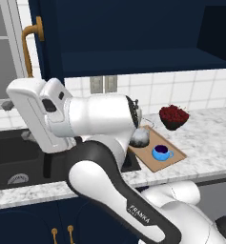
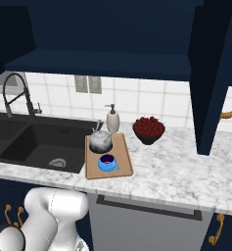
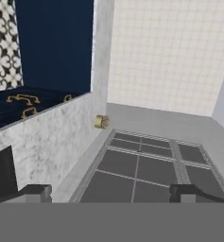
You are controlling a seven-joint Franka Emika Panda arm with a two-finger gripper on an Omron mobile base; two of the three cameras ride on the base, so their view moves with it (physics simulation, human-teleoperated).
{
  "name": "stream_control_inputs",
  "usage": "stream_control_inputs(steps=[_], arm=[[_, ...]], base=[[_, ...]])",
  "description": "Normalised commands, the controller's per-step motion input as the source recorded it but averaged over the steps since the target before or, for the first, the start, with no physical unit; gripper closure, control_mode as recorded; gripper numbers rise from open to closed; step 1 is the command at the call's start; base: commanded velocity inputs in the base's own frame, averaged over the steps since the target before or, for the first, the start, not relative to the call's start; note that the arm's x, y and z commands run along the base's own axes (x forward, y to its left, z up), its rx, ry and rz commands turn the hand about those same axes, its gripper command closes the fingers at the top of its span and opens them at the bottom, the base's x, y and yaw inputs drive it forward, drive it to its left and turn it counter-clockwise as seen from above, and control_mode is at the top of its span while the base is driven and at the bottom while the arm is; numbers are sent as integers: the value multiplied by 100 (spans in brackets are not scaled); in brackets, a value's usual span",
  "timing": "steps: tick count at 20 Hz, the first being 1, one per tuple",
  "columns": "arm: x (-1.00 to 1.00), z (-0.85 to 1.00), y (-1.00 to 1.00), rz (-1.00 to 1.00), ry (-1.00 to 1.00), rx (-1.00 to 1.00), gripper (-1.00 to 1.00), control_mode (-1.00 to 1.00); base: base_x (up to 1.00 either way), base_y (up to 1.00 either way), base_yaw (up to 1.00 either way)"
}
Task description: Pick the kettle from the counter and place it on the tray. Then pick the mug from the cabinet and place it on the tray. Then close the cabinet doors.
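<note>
Over the sink [image 2: 39, 139], arm bent sideways, forearm level, wrist swung left toward the window; gripper [image 3: 111, 193] jaws wide apart, holding nothing. Cabinet [image 2: 112, 34] doors open, left door [image 1: 40, 38] & right door [image 2: 213, 73] swung out. On counter [image 2: 176, 166], tray [image 2: 122, 169] carries kettle [image 2: 101, 141] behind mug [image 2: 107, 162]
</note>
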Motion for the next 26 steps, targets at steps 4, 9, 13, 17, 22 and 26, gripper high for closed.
stream_control_inputs(steps=[4, 9, 13, 17, 22, 26], arm=[[44, 0, 8, -7, 0, 0, -100, -100], [43, 0, -7, -14, 1, 0, -100, -100], [35, 6, -29, -25, 9, 1, -100, -100], [31, 3, -48, -30, 13, 0, -100, -100], [33, 0, -60, -32, 13, 0, -100, -100], [27, 0, -72, -36, 10, 0, -100, -100]], base=[[0, 0, 0], [0, 0, 0], [0, 0, 0], [0, 0, 0], [0, 0, 0], [0, 0, 0]])
